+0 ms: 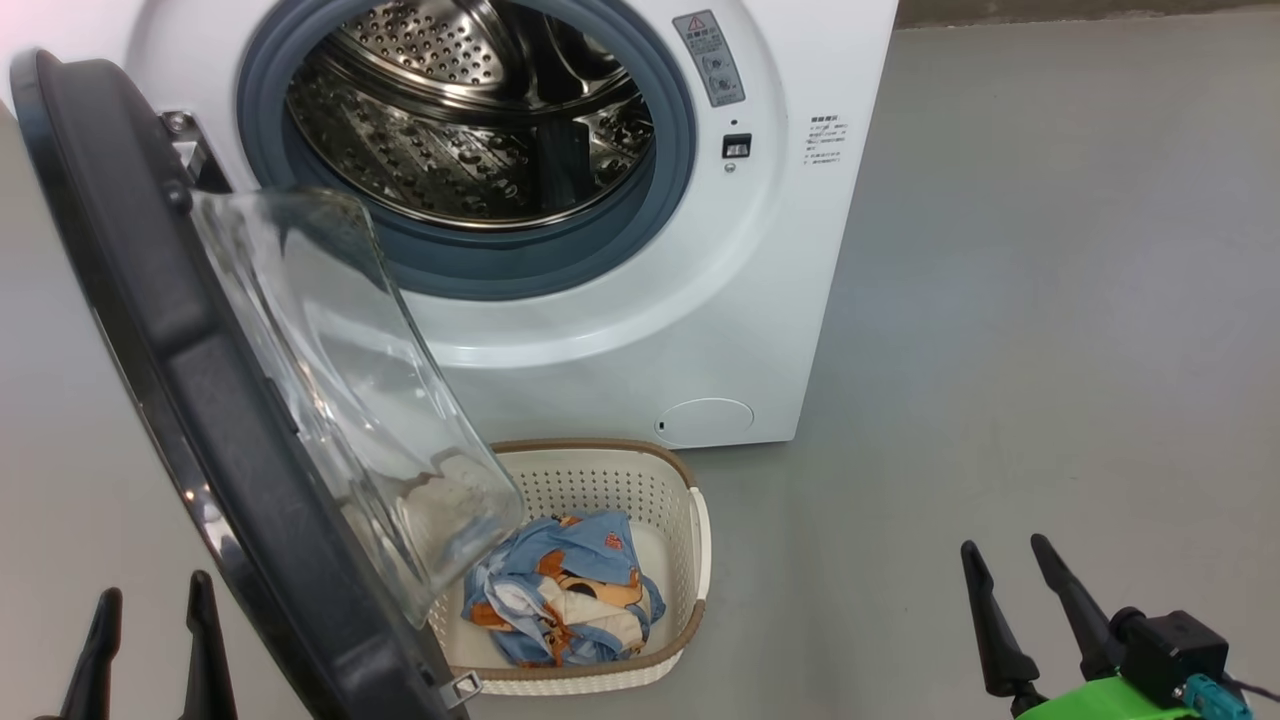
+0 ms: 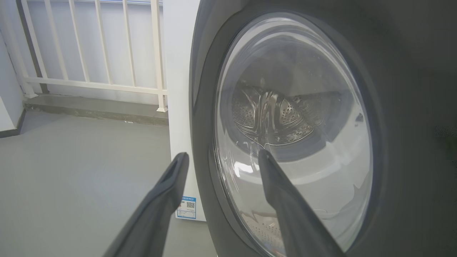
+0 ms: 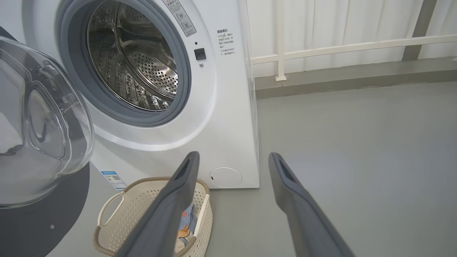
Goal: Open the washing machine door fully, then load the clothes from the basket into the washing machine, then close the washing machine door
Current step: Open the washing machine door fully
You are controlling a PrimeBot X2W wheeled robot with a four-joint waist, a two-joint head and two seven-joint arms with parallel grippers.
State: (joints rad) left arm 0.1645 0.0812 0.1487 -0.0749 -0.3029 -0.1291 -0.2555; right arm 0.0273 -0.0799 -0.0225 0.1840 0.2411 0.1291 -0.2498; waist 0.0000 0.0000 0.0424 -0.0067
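A smooth, matte grey floor [image 1: 1050,300] runs across the whole space, bare and evenly lit, with faint scuffs. At the back, seen from the right wrist, it ends at a low grey kerb [image 3: 357,76] carrying a white railing [image 3: 339,48] of thin upright bars, with pale wall panels behind.

The washing machine [image 1: 800,250] stands directly on this floor. Its steel drum [image 1: 470,110] is exposed inside the grey gasket [image 1: 520,265]. A round flap [image 1: 705,420] sits low on the front, and a blue sticker [image 3: 113,179] is low on the front towards the hinge side.

The washing machine door [image 1: 150,330] is swung wide open towards the robot's left, hinged at that side. In the head view its clear glass bowl juts out over the left part of the basket [image 1: 690,560].

The basket rests on the floor just in front of the machine, below the flap, and holds a crumpled heap of blue, white and orange clothes [image 1: 570,590].

The left tool [image 1: 154,585] hangs low beside the door's outer face, its 2 fingers spread wide with nothing between them. Whether it touches the door I cannot tell.

The right tool [image 1: 1004,542] hovers over bare floor well to the right of the basket, spread just as wide and gripping nothing.
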